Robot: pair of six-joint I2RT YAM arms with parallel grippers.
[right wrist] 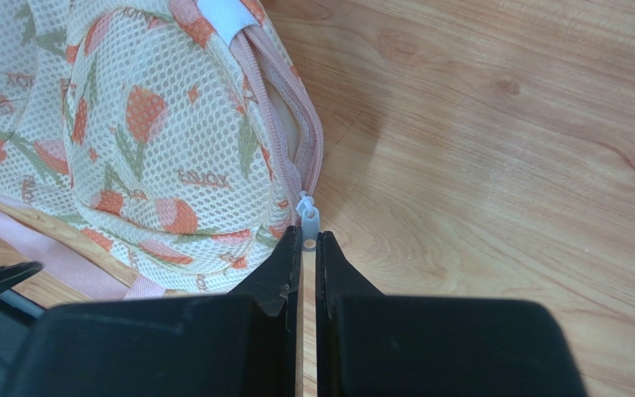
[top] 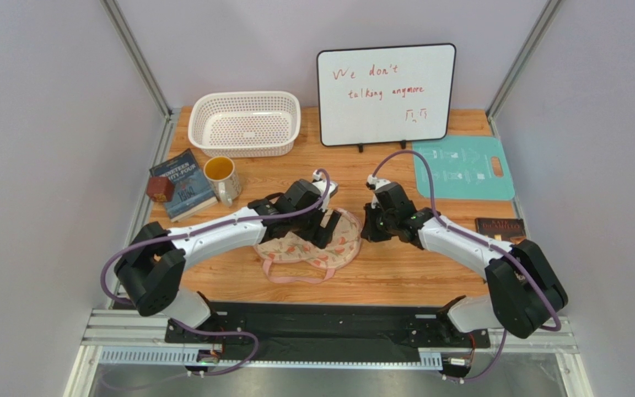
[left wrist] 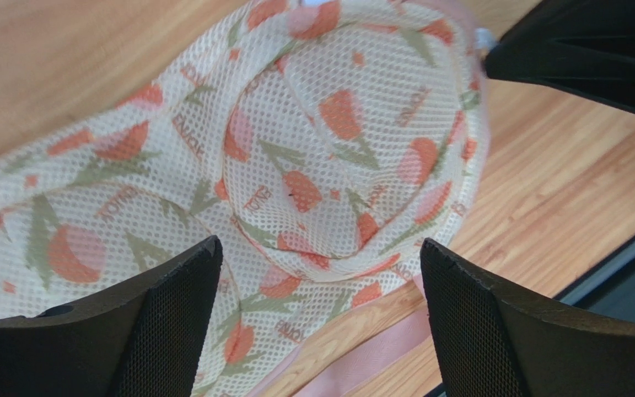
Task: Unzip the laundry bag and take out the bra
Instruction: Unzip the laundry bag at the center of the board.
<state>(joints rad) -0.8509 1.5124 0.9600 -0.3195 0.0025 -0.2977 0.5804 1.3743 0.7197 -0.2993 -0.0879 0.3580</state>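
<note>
The laundry bag [top: 308,244] lies at mid-table, cream mesh with red-pink and green print and pink zipper trim. My left gripper [top: 322,223] is open just above it, its fingers straddling one lobe [left wrist: 329,149]. My right gripper [top: 368,225] is at the bag's right edge. In the right wrist view it [right wrist: 308,236] is shut on the white zipper pull [right wrist: 307,217]. The zipper [right wrist: 283,124] is parted a short way above the pull. The bag's pink strap [left wrist: 395,347] lies on the wood. The bra is hidden.
A white perforated basket [top: 245,122] and a whiteboard [top: 385,95] stand at the back. A teal board [top: 463,168] lies back right. A mug [top: 223,178], a book [top: 182,184] and a brown block [top: 160,188] sit at the left. A dark book [top: 500,227] lies at the right edge.
</note>
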